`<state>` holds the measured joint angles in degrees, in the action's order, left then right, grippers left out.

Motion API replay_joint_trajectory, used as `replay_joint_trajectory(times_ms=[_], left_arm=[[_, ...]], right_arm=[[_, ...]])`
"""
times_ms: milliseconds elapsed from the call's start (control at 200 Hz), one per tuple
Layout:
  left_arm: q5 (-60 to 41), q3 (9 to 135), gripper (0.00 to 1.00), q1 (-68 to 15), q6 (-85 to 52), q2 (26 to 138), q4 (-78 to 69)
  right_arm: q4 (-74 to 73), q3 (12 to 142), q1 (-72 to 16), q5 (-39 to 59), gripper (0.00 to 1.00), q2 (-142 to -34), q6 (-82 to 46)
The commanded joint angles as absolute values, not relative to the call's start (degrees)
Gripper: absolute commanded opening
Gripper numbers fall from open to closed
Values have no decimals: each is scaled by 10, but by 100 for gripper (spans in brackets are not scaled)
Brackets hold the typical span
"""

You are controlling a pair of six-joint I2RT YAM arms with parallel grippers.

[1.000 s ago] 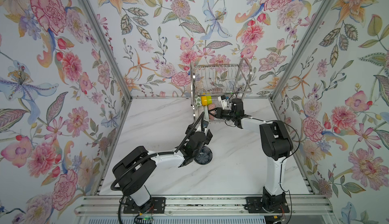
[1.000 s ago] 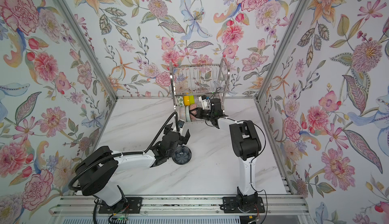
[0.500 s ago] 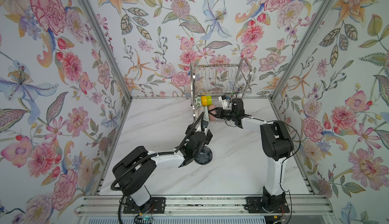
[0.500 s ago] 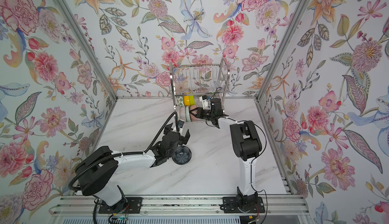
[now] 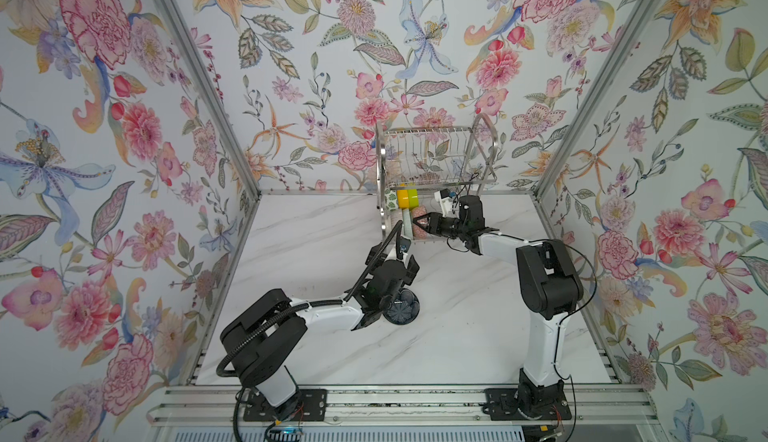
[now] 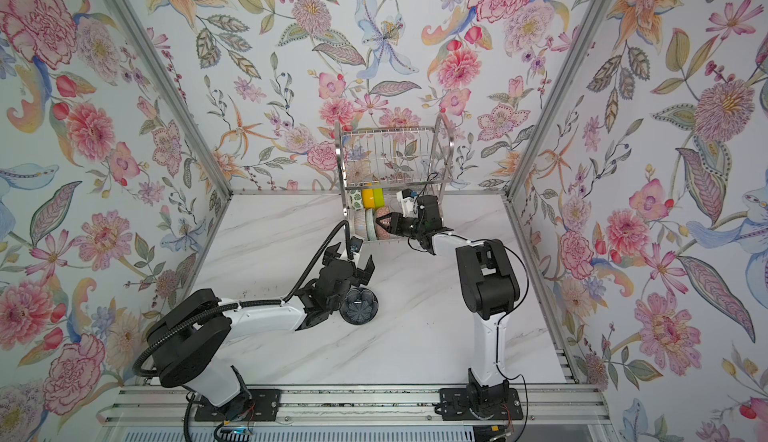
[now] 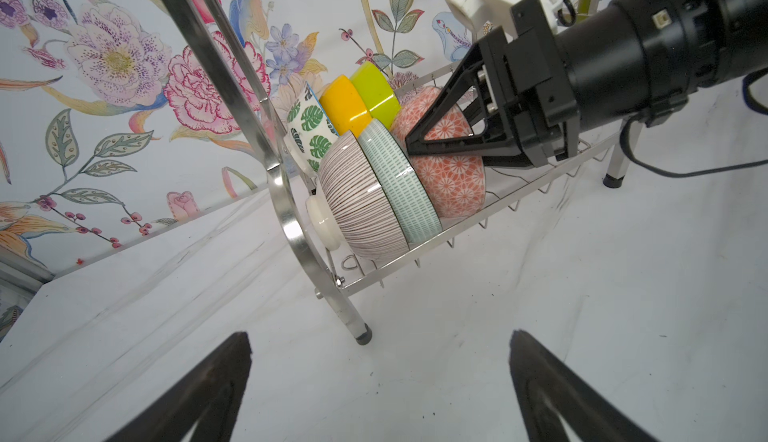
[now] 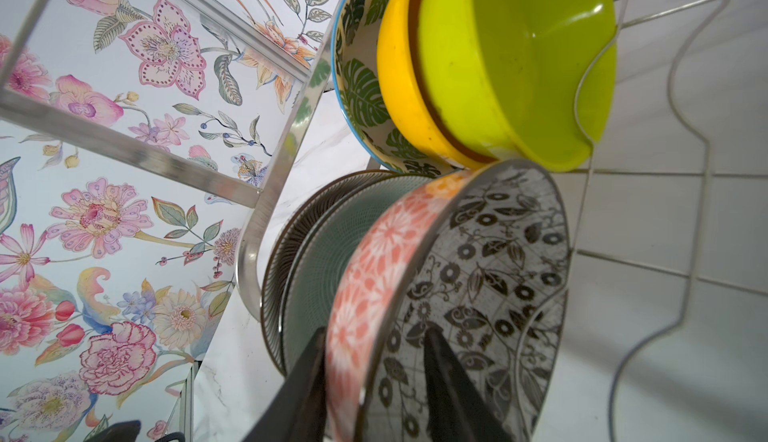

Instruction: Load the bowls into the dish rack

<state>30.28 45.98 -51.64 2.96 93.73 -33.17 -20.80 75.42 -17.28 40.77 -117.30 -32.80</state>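
The dish rack [image 5: 432, 157] [image 6: 390, 153] stands at the back wall. On its lower shelf several bowls lean on edge: green-leaf [image 7: 309, 132], orange-yellow [image 7: 343, 105], lime green [image 7: 374, 88], brown-striped [image 7: 357, 194], pale green [image 7: 399, 178]. The last in the row is orange-patterned outside and black-white floral inside [image 8: 490, 278]. My right gripper [image 8: 374, 332] [image 6: 380, 224] is open and straddles this bowl's rim; the inner finger stands off the wall. A dark blue glass bowl [image 6: 358, 305] [image 5: 401, 305] sits on the table beside my left wrist. My left gripper [image 7: 380, 336] [image 6: 349, 263] is open and empty, well above the table.
The rack's arched end frame [image 7: 232, 70] and its front foot [image 7: 363, 338] stand just ahead of my left fingers. The rack's upper shelf [image 6: 395, 145] holds no bowls. Floral walls close in the white marble table [image 5: 457, 336] on three sides.
My right gripper's jaws have spread wider around the floral bowl's rim, and the bowl stays leaning in the rack. The left arm and the blue bowl have not moved.
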Motion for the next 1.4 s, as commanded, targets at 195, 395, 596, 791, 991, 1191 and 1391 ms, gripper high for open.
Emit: replay_joint_trajectory(times_ms=[195,395,596,791,991,1191,1391], left_arm=[[308,451,99,-512,17,921,-326],[311,448,99,-512,13,913,-319],[314,435,99,-512,-17,876,-290],[289,404,99,-510,-98,814,-249],[221,336,99,-497,-209,721,-225],[140,270,99,-448,-317,628,-165],[95,206,99,-419,-392,562,-165]], right_arm=[[-251,718,-172,399,45,-1119,-356],[-271,673,-172,387,52,-1076,-369],[-260,616,-177,351,69,-1003,-367],[-208,548,-187,294,98,-923,-367],[-111,491,-218,205,98,-845,-359],[52,492,-284,137,99,-821,-335],[114,472,-365,97,93,-818,-343]])
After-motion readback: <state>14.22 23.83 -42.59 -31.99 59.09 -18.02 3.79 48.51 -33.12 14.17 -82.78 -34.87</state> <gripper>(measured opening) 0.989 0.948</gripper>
